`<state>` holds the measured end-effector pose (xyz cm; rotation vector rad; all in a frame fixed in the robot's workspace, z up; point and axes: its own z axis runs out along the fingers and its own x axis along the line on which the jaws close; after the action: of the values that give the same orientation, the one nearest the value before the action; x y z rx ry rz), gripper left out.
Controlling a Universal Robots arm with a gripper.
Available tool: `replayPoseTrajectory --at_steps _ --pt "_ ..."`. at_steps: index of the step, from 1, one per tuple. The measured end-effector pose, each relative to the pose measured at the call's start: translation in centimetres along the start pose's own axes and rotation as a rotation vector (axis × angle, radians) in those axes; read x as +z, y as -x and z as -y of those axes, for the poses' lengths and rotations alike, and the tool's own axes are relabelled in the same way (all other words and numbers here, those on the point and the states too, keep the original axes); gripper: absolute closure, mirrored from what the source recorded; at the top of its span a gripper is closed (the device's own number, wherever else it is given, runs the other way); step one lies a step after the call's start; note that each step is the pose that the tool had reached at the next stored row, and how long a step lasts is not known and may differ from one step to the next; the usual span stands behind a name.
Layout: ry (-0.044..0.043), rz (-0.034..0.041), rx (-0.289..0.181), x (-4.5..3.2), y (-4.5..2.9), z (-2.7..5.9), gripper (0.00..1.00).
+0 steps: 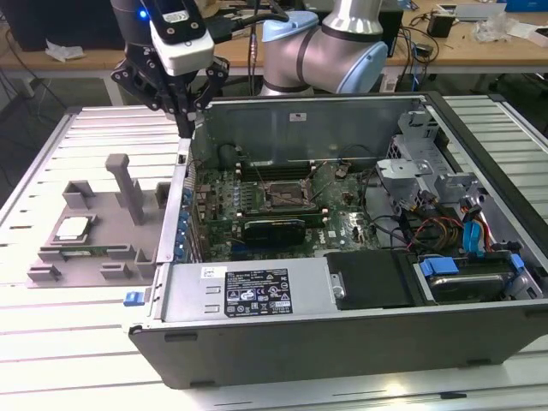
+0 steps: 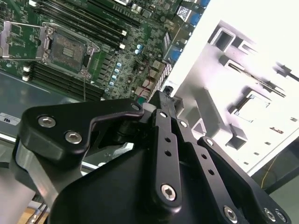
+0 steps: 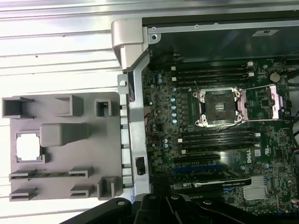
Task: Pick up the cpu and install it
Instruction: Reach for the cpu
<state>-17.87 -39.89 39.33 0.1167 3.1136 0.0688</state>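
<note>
The cpu [image 1: 72, 227], a small silver square, lies in a recess of the grey holder block [image 1: 103, 201] on the table at the exterior view's left. In the first wrist view the cpu [image 3: 29, 147] shows as a bright square. My gripper [image 1: 185, 130] hangs above the left wall of the open computer case, between the holder and the motherboard. Its black fingers [image 2: 161, 116] are pressed together with nothing between them. The metal-framed socket [image 1: 282, 195] [image 3: 219, 106] [image 2: 67, 49] on the motherboard stands open and bare inside.
A thin green memory stick [image 1: 86, 251] [image 3: 44, 175] lies in a slot of the holder near the cpu. An upright post [image 1: 128, 184] rises from the holder. The case wall [image 3: 133, 116] separates holder and motherboard. Cables and a drive cage [image 1: 428, 188] fill the case's right side.
</note>
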Motion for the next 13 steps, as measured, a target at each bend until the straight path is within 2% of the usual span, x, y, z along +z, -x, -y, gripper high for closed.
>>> replayPoseTrajectory --at_steps 13 --pt "0.0000 0.0000 0.000 -0.04 -1.63 0.12 0.89"
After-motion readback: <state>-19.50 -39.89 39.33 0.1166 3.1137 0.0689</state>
